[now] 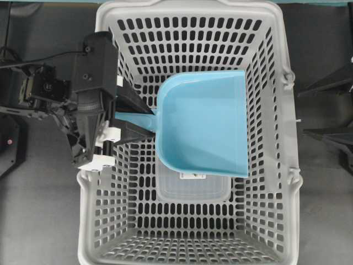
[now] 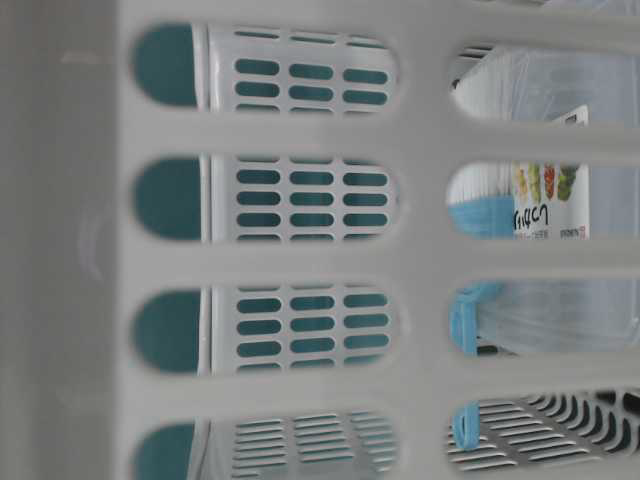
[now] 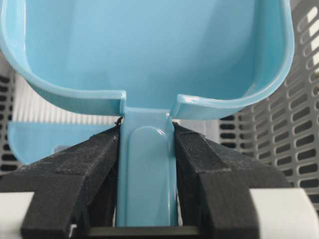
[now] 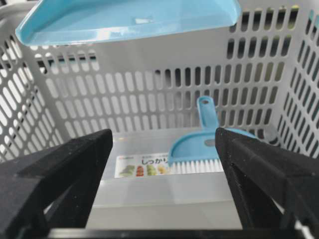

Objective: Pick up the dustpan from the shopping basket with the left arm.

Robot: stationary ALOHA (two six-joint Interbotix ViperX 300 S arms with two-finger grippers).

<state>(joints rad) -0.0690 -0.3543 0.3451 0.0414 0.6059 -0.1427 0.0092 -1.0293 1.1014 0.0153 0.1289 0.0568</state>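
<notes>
The light blue dustpan hangs level inside the large grey shopping basket, well above its floor. My left gripper reaches in over the left wall and is shut on the dustpan's thin handle. In the left wrist view both black fingers press the handle just behind the pan. My right gripper is open and empty outside the basket's right wall. In the right wrist view its jaws stand wide apart and the dustpan shows high above.
A clear lidded plastic box with a label lies on the basket floor under the dustpan. A blue hand brush with white bristles rests on the box. The table-level view shows the basket wall close up, with the box and blue parts visible through its slots.
</notes>
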